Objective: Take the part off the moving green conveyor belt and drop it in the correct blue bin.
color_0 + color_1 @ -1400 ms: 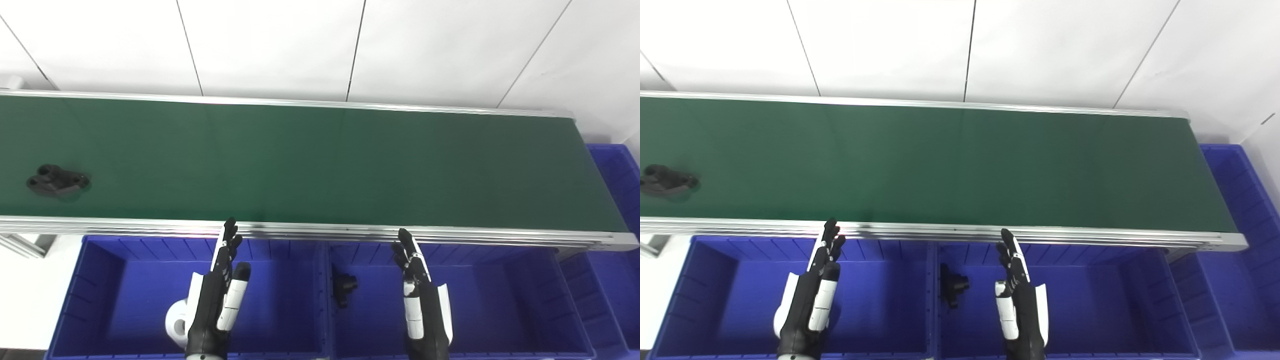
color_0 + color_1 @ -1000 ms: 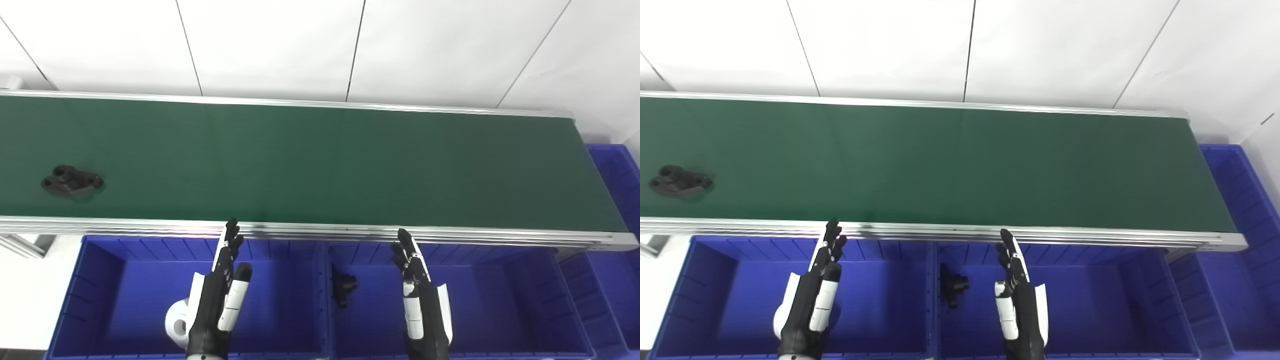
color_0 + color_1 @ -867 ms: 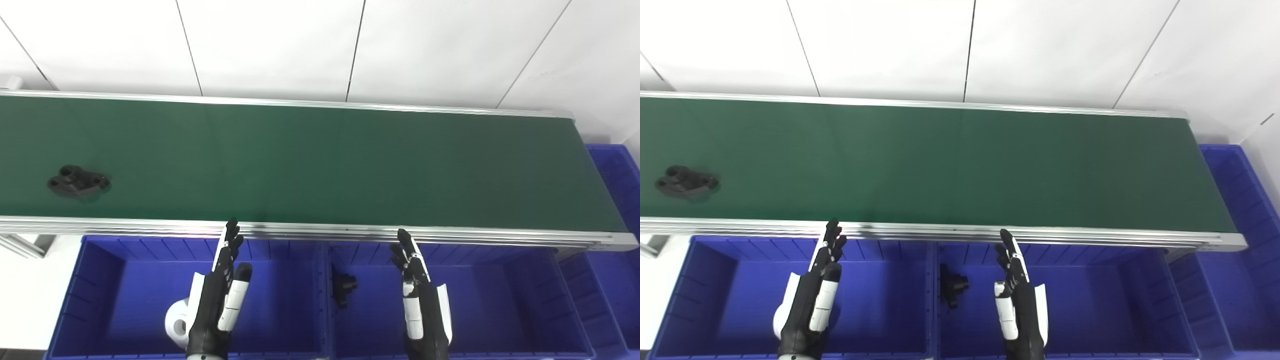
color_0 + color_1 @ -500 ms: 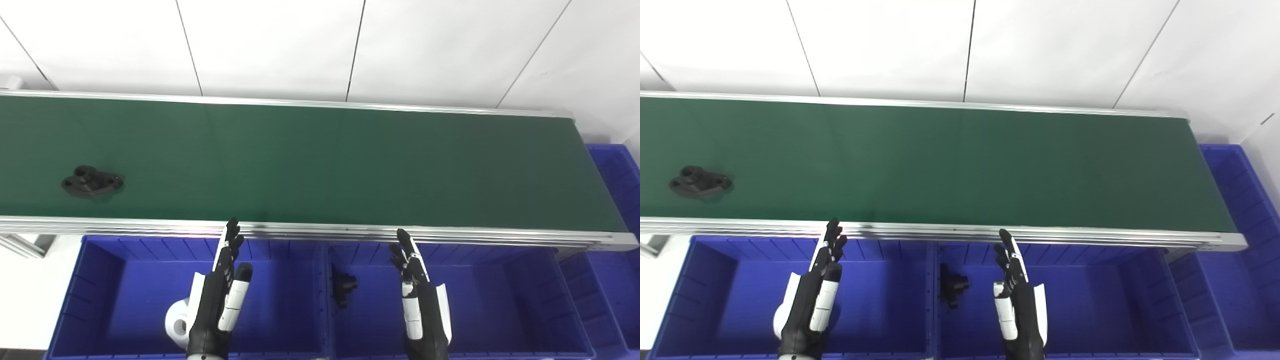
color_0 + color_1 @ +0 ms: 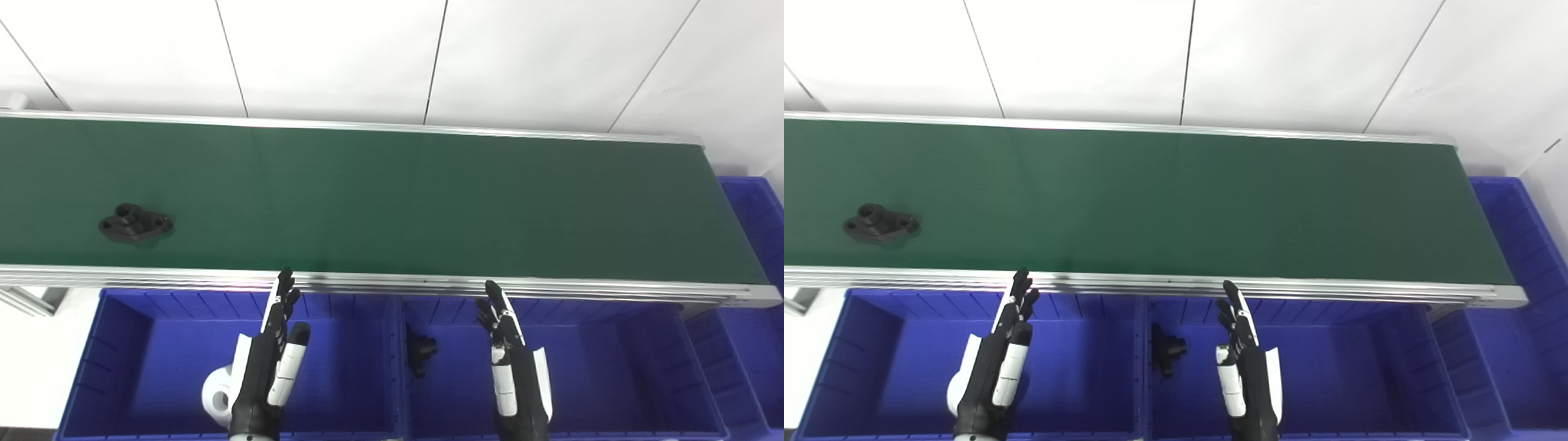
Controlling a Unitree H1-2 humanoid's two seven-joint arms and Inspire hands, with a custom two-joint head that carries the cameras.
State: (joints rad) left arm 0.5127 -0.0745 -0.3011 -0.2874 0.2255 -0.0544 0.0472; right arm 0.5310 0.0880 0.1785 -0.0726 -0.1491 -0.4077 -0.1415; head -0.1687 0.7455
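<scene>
The long green conveyor belt runs off the left picture edge. A white ring-shaped part is half hidden behind the left hand. The far-right blue plastic bin is cut by the right edge.

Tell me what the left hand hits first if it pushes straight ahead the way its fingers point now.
Probably the conveyor's near aluminium rail: the left hand points up-frame with fingertips just short of it. The black flanged part lies off-line to the left. Hand height is unclear.
</scene>
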